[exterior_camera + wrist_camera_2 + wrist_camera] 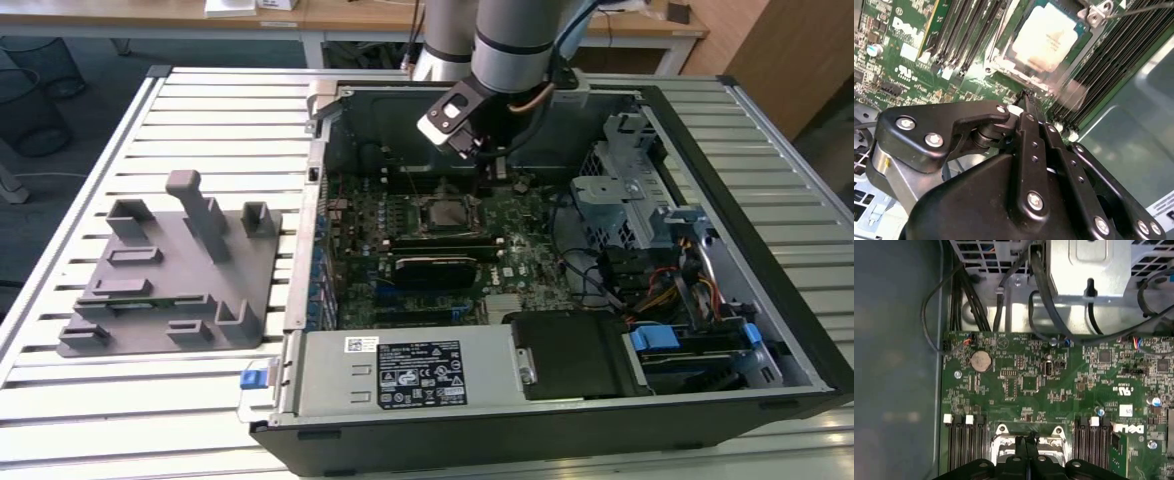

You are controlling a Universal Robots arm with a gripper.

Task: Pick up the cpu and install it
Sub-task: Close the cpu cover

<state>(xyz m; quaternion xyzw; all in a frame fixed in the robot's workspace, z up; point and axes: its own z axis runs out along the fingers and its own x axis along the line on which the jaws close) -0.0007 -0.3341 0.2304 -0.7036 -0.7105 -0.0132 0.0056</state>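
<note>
Claw closed over the seated cpu

In the second wrist view the claw (1027, 97) has its fingers pressed together with nothing between them, poised near the cpu (1046, 36), which lies flat in the socket (999, 62) on the motherboard (909, 35). The exterior view shows the open case (400, 440) on the bench (200, 110), with a grey tray (160, 290) beside it.

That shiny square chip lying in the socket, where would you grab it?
Probably pinch the cpu by two opposite thin edges, coming straight down from above. It lies flat in the socket, top up, with the frame close around it.
</note>
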